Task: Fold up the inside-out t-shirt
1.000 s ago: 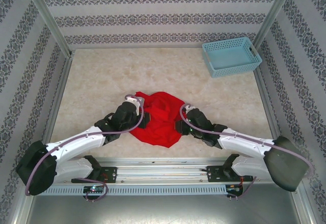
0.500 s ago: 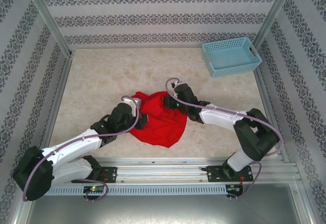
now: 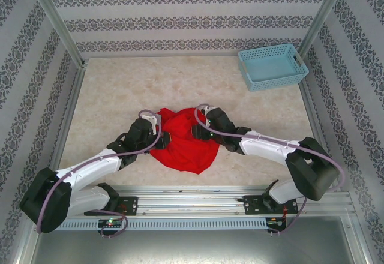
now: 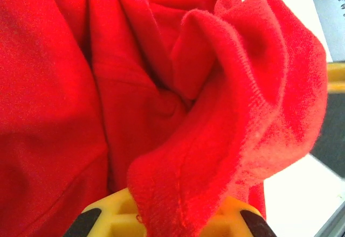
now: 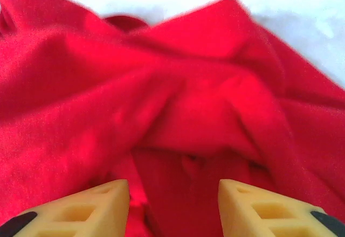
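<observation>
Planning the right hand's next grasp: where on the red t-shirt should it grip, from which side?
Probably the raised fold of the t-shirt ahead of the right hand, coming from the shirt's right side: it stands proud, and its open jaws face it.

The beige table bears a crumpled red t-shirt and blue basket.

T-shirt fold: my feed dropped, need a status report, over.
Left gripper shut on the t-shirt, cloth pinched. Right gripper open, fingers apart just over the cloth, nothing held. Garment bunched, not yet folded. Basket at far right corner, out of the way.
</observation>
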Tool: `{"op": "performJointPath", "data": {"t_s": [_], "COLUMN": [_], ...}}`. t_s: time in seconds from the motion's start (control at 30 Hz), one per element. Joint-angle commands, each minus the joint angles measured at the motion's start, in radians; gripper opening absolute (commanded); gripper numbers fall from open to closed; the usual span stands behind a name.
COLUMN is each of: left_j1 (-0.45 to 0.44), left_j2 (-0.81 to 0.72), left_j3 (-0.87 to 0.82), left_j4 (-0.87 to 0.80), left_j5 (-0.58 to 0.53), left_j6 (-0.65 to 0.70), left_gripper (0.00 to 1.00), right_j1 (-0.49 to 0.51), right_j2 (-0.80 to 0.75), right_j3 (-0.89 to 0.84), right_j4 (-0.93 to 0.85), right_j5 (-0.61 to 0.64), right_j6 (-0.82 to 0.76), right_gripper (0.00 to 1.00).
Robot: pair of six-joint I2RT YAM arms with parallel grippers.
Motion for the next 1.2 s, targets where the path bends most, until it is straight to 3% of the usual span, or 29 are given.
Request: {"op": "performJointPath", "data": {"t_s": [0.0, 0.17, 0.27, 0.33, 0.43, 0.57, 0.63, 0.7, 0.77, 0.93, 1.03, 1.07, 1.17], "left_j1": [0.012, 0.013, 0.012, 0.014, 0.025, 0.093, 0.156, 0.209, 0.216, 0.216, 0.214, 0.214, 0.211], "left_j2": [-0.003, -0.008, -0.007, -0.006, -0.003, -0.001, 0.005, 0.022, 0.043, 0.088, 0.08, 0.078, 0.074], "left_j3": [0.002, 0.009, 0.012, 0.013, 0.026, 0.048, 0.037, 0.0, -0.005, 0.02, 0.033, 0.038, 0.044], "left_j4": [0.05, 0.03, 0.02, 0.016, -0.017, -0.118, -0.121, -0.033, -0.001, 0.021, 0.001, -0.012, -0.031], "left_j5": [0.026, 0.017, 0.009, 0.001, -0.026, -0.082, -0.048, 0.058, 0.096, 0.172, 0.173, 0.171, 0.181], "left_j6": [-0.025, -0.02, -0.021, -0.018, -0.01, -0.025, -0.033, -0.022, -0.01, -0.003, 0.01, 0.017, 0.019], "left_gripper": [0.0, 0.0, 0.0, 0.0, 0.0, 0.0, 0.0, 0.0, 0.0, 0.0, 0.0, 0.0, 0.0], "right_j1": [0.036, 0.062, 0.071, 0.072, 0.07, 0.009, -0.114, -0.283, -0.378, -0.373, -0.383, -0.392, -0.394], "right_j2": [0.029, 0.079, 0.089, 0.077, 0.03, -0.158, -0.298, -0.425, -0.464, -0.382, -0.374, -0.38, -0.415], "right_j3": [0.009, 0.046, 0.066, 0.061, 0.041, -0.068, -0.174, -0.308, -0.373, -0.328, -0.296, -0.274, -0.219], "right_j4": [-0.065, -0.119, -0.167, -0.175, -0.185, -0.207, -0.173, -0.071, 0.015, -0.015, -0.08, -0.122, -0.218], "right_j5": [0.124, 0.244, 0.338, 0.385, 0.414, 0.377, 0.237, 0.034, -0.109, -0.128, -0.044, -0.012, 0.019], "right_j6": [-0.057, -0.074, -0.075, -0.074, -0.072, -0.033, 0.016, 0.11, 0.188, 0.205, 0.211, 0.199, 0.101], "right_gripper": [0.49, 0.5, 0.42, 0.29, 0.0, 0.0, 0.0, 0.0, 0.0, 0.0, 0.0, 0.03, 0.41]}}
